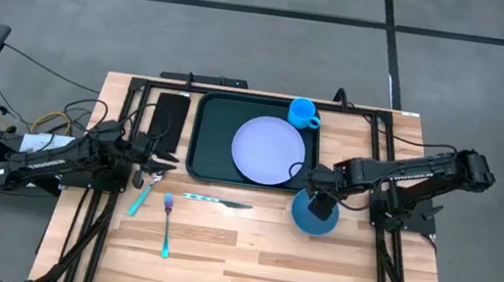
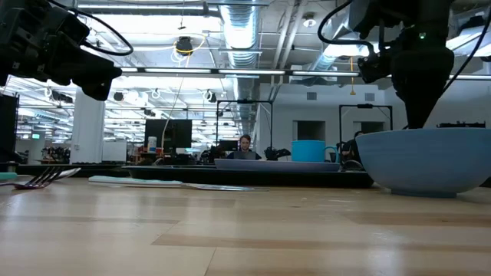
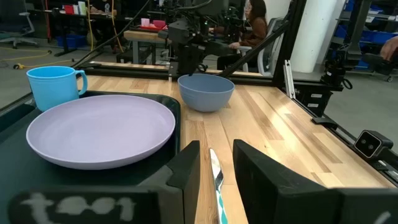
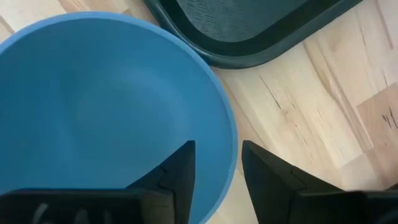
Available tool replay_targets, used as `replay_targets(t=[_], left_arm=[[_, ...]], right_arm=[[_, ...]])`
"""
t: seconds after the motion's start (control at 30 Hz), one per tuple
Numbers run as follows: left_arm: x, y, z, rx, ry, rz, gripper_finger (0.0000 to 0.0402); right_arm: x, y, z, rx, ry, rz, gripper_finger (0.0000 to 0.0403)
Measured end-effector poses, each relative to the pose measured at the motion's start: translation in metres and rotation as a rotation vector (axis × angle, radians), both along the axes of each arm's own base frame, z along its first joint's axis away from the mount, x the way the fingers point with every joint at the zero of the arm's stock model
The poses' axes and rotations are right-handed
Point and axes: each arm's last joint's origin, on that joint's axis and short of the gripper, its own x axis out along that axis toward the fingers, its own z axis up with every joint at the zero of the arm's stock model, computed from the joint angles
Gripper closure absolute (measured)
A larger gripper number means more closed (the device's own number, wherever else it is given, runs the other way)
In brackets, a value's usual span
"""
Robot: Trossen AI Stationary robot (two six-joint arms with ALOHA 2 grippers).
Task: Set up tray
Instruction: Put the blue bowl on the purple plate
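The dark green tray (image 1: 204, 144) lies at the table's far middle. It bears a lavender plate (image 1: 269, 149) and, in its far right corner, a blue cup (image 1: 303, 113). A blue bowl (image 1: 304, 222) stands on the wood just nearer than the tray's near right corner. My right gripper (image 4: 217, 168) points down over the bowl's rim, open, one finger inside the bowl and one outside. My left gripper (image 3: 216, 168) hovers level to the left of the tray, open and with nothing in it. My right gripper straddles the bowl's rim (image 4: 231, 149) on the side nearest the tray, coming from above. I cannot tell whether either finger touches the rim. The bowl stands upright on the table (image 2: 426, 161).
A knife (image 1: 214, 200), a blue fork (image 1: 166, 223) and a teal-handled spoon (image 1: 141, 195) lie on the wood nearer than the tray. A narrow black rectangle (image 1: 169, 118) sits left of the tray. Bare wood fills the table's near half.
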Motion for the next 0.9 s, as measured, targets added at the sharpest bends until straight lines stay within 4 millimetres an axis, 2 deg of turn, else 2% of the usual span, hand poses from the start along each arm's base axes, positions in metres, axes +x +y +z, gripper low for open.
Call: replay_targets(t=[0.2, 0.53, 0.9], left_arm=[[0.000, 0.000, 0.000, 0.000, 0.000, 0.000, 0.0317], [0.000, 0.000, 0.000, 0.000, 0.000, 0.000, 0.0317], [0.000, 0.000, 0.000, 0.000, 0.000, 0.000, 0.0317]], right_arm=[[0.000, -0.003, -0.001, -0.001, 0.000, 0.001, 0.0280], [-0.008, -0.003, -0.035, 0.046, -0.013, -0.003, 0.0280], [-0.007, -0.003, -0.037, 0.056, -0.028, -0.024, 0.0280]])
